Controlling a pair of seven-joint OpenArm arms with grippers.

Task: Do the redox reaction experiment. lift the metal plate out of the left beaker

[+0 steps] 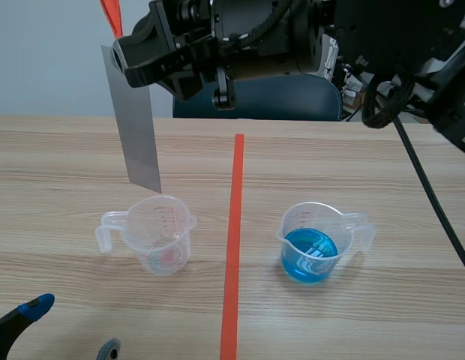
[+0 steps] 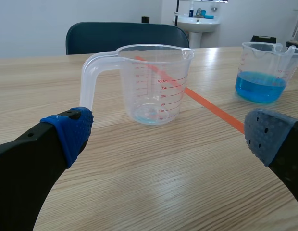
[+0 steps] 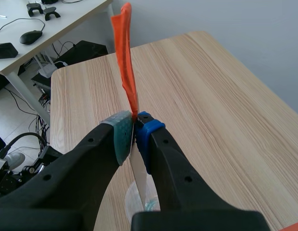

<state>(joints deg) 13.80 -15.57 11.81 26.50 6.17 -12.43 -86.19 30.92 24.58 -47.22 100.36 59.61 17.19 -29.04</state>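
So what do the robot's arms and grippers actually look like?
The right arm is bulky, black and jointed, with a black cable hanging by it. Each gripper has two thick, curved black fingers tipped with soft dotted pads: on the left gripper one blue pad and one greyish; on the right gripper, grey-green and blue.

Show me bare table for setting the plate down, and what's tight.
Free: the table strip beyond both beakers, either side of the tape line; the near wood in front of the blue-liquid beaker. Tight: the near left corner, where the open left gripper sits before the left beaker, with the metal plate hanging from the right gripper above it.
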